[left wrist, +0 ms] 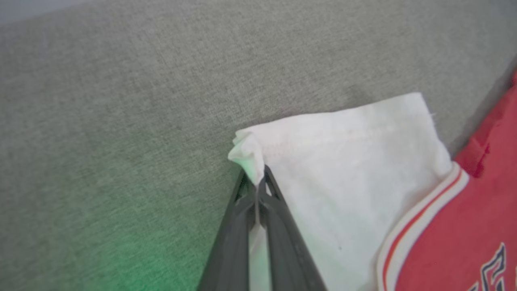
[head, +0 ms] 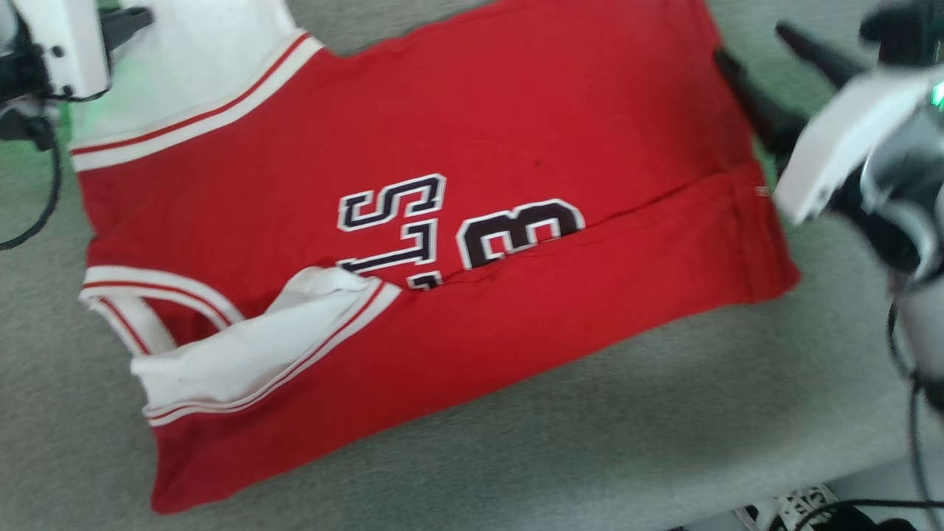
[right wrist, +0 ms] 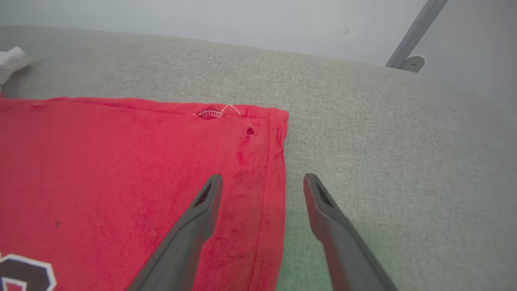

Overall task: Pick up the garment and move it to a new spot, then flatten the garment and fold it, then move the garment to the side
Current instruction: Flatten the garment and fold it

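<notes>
The garment (head: 472, 147) lies spread on the grey fabric surface, red with dark numbers, white sleeve panels and striped trim; its lower part is folded up over the numbers. At the far left, my left gripper (left wrist: 256, 178) is shut on the corner of the white sleeve (left wrist: 347, 169), which bunches at the fingertips. Its dark finger also shows at the head view's top left (head: 125, 22). My right gripper (right wrist: 262, 178) is open at the far right, one finger over the red hem (right wrist: 258, 161) and one over the bare surface. It holds nothing.
The grey fabric surface (head: 590, 428) extends around the garment, and its front edge runs along the lower right. Beyond that edge are cables and a dark-and-white object on the floor (head: 804, 509). A pale wall with a metal bracket (right wrist: 412, 62) rises behind.
</notes>
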### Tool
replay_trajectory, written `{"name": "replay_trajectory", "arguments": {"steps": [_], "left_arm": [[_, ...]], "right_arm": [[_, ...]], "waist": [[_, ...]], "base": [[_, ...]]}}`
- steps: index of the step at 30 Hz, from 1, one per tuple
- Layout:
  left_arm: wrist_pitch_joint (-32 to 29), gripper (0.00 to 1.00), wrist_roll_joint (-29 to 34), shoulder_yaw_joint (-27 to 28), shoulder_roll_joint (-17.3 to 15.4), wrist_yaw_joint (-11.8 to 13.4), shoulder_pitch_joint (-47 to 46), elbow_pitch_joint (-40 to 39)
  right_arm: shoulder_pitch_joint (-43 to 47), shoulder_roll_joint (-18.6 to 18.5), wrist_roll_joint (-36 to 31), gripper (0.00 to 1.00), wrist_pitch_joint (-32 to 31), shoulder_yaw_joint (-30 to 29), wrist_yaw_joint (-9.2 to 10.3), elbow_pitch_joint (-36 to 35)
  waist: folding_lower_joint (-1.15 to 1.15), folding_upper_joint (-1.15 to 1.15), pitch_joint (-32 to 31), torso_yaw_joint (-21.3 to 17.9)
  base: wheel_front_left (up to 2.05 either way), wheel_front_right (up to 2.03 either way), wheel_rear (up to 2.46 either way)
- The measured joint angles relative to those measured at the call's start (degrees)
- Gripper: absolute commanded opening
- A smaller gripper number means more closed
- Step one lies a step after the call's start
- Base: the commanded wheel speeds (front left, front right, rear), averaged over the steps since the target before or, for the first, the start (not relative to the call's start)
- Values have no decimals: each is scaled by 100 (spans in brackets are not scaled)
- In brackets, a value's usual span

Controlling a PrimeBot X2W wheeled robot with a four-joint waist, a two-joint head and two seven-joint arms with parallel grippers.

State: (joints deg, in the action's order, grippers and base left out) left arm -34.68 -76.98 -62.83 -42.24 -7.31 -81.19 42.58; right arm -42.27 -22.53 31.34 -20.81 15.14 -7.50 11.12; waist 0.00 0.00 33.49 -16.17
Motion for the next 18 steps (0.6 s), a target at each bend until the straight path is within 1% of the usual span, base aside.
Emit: {"name": "replay_trajectory", "arguments": {"steps": [7, 11, 14, 16, 17, 18], "left_arm": [[224, 0, -10, -98, 210, -2, -101, -286], [334, 0, -21, -176, 283, -10, -197, -471], [436, 0, -91, -193, 357, -10, -208, -557], [494, 0, -113, -223, 370, -24, -226, -592], [513, 0, -116, -238, 385, -24, -237, -608], [556, 0, -124, -256, 396, -24, -243, -628]], "right_arm": [[-1488, -91, 309, 100, -1157, 229, 0, 1423], [-1984, -88, 386, 100, -1646, 268, 0, 2143], [-2309, -88, 388, 100, -1964, 244, 0, 2554], [-2481, -97, 379, 100, -2176, 315, 2, 2705], [-2543, -99, 399, 49, -2237, 310, 1, 2778], [-2574, -100, 433, 30, -2261, 303, 1, 2813]], "waist": [[0, 0, 161, 443], [0, 0, 267, 674], [0, 0, 344, 831], [0, 0, 388, 904], [0, 0, 405, 935], [0, 0, 415, 961]], "base": [[0, 0, 0], [0, 0, 0], [0, 0, 0], [0, 0, 0], [0, 0, 0], [0, 0, 0]]}}
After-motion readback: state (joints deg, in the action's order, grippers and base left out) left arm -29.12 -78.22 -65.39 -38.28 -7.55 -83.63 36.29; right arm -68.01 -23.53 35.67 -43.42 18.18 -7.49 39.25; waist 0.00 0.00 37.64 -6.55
